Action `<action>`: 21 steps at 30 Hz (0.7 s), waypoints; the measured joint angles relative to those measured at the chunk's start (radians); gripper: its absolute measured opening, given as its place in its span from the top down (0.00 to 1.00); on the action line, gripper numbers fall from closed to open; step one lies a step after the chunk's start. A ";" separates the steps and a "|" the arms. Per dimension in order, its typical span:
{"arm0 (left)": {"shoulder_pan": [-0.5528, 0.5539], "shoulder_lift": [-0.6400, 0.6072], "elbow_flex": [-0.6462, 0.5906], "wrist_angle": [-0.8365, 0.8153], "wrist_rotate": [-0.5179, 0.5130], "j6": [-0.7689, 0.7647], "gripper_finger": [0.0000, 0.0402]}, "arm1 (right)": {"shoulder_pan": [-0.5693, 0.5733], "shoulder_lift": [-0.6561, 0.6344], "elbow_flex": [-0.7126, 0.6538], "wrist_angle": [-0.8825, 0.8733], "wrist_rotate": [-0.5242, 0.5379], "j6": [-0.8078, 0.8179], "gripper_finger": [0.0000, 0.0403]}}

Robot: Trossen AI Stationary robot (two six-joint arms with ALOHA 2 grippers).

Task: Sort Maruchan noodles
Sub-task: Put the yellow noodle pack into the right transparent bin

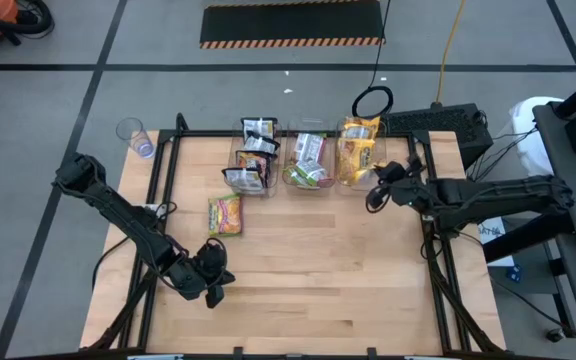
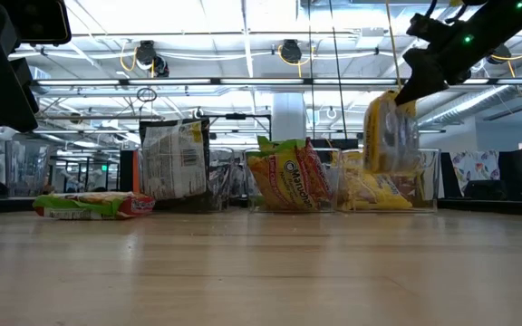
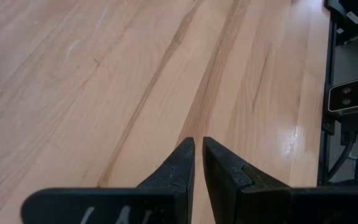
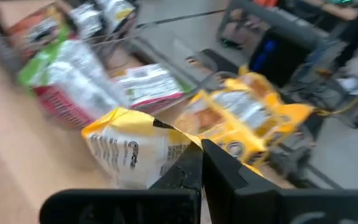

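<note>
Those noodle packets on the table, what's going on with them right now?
The right gripper is shut on a yellow packet, holding it above the right-hand clear bin, which has yellow packets in it. The middle bin holds green-edged ones and the left bin dark ones. One packet lies loose on the table. The left gripper waits near the table's front, empty.

Three clear bins [image 1: 309,132] are sitting side by side along the worktop's [image 1: 348,270] far edge, noodle packets [image 1: 310,160] lying in each, while a lone packet [image 1: 225,214] is lying before the leftmost bin.
</note>
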 joint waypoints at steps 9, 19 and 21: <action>0.000 0.000 0.000 0.000 0.000 0.001 0.91 | -0.004 0.097 -0.003 0.003 -0.053 0.064 1.00; 0.000 0.000 0.000 0.000 0.000 0.001 0.91 | -0.017 0.136 -0.128 0.163 -0.100 0.181 1.00; 0.000 0.000 0.000 0.000 0.000 0.001 0.91 | -0.022 0.136 -0.128 0.172 -0.095 0.176 1.00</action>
